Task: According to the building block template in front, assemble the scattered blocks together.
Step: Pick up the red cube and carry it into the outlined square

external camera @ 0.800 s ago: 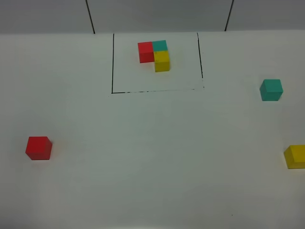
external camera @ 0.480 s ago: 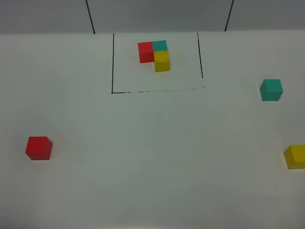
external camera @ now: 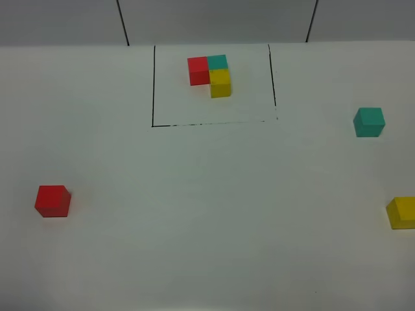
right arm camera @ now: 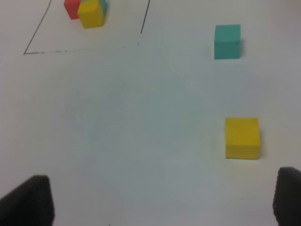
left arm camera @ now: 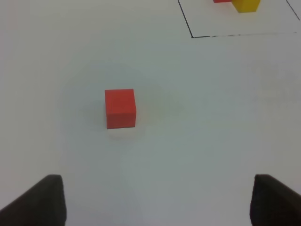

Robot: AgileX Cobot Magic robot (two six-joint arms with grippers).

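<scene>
The template (external camera: pixel 211 74), an L of joined red, teal and yellow cubes, sits inside a thin black drawn rectangle at the far middle of the white table. It also shows in the right wrist view (right arm camera: pixel 87 10). A loose red cube (external camera: pixel 52 201) lies at the near left. A loose teal cube (external camera: pixel 369 122) lies at the right and a loose yellow cube (external camera: pixel 403 212) at the right edge. My left gripper (left arm camera: pixel 157 200) is open and empty, well short of the red cube (left arm camera: pixel 120 108). My right gripper (right arm camera: pixel 162 200) is open and empty, short of the yellow cube (right arm camera: pixel 242 137) and teal cube (right arm camera: pixel 227 41).
A grey wall with dark seams (external camera: pixel 122 23) runs behind the table's far edge. The white tabletop (external camera: pixel 214 214) spans the whole view. Neither arm shows in the exterior high view.
</scene>
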